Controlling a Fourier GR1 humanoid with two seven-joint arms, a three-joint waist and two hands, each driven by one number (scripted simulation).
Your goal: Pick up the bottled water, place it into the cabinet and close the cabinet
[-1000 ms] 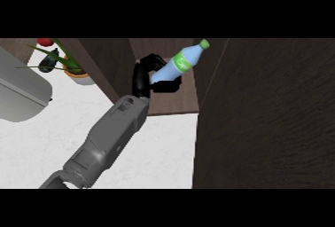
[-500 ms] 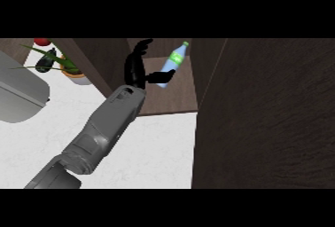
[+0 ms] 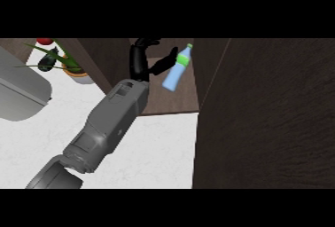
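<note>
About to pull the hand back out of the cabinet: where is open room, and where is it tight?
Open: white counter between forearm and dark cabinet door. Tight: inside the cabinet, where the hand sits right beside the bottled water. Far left, potted plant and grey appliance crowd the corner.

You see one grey forearm (image 3: 108, 124) – boxy, panelled casing with recessed rectangular plates, rounded darker joint at the lower end. At its tip a slim black wrist and black hand (image 3: 145, 57) – glossy fingers.
</note>
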